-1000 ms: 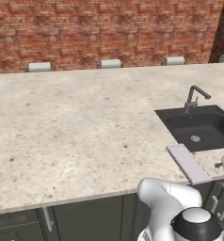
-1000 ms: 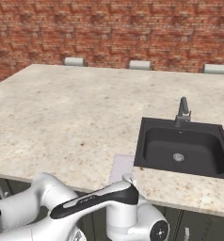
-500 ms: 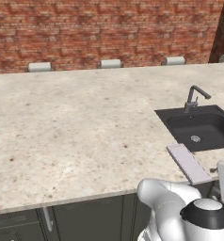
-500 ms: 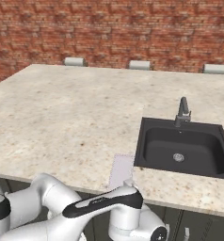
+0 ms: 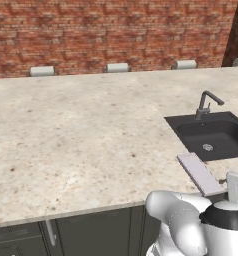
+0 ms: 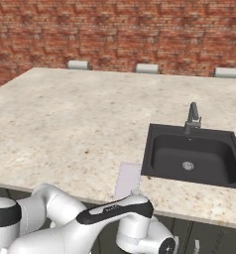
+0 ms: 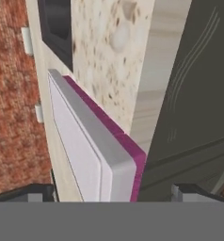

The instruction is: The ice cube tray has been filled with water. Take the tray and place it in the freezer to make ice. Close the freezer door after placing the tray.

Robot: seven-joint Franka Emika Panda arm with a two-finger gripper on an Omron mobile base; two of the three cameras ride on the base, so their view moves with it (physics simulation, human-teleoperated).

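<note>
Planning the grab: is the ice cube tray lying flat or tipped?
Flat: the ice cube tray lies on the counter's front edge beside the sink.

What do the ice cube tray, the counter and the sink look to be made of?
Ice cube tray: likely matte plastic or silicone, pale lilac top, purple edges, no gloss.
Counter: speckled beige stone, perhaps granite, smooth.
Sink: dark matte basin, possibly composite; cannot tell for sure.

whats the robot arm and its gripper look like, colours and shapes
The arm is built of glossy white, rounded segments. One link carries a black curved band with small pale lettering, too small to read, and a dark cap tops a joint. The gripper ends in two small dark, blocky fingertips. No cables show.
</note>
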